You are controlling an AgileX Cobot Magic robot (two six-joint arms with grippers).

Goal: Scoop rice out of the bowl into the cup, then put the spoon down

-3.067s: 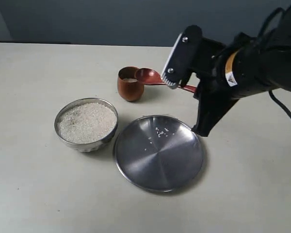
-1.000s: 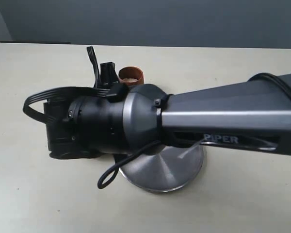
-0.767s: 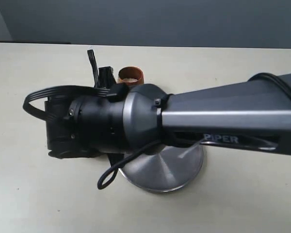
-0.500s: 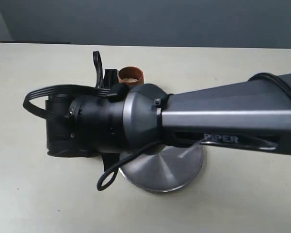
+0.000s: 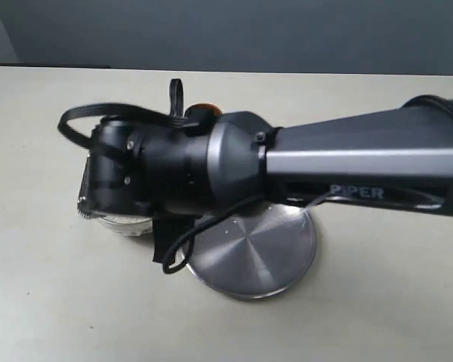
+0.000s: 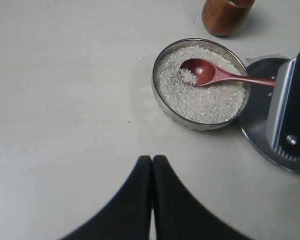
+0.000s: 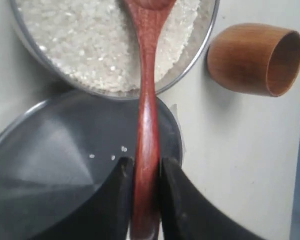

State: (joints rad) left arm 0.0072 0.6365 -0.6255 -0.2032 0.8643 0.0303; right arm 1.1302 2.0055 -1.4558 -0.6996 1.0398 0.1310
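As the right gripper (image 7: 144,167) clamps the spoon (image 6: 225,76) in the rice (image 6: 205,100), tilting it would spill grains before the cup (image 6: 222,15).

Right gripper (image 7: 145,164) carried spoon (image 6: 215,76) from cup (image 6: 222,17) into bowl's (image 6: 190,123) rice (image 6: 205,102).

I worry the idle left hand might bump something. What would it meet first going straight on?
Likely only bare table. The shut left hand points past the bowl, which sits off to one side of its line. Depth is unclear.
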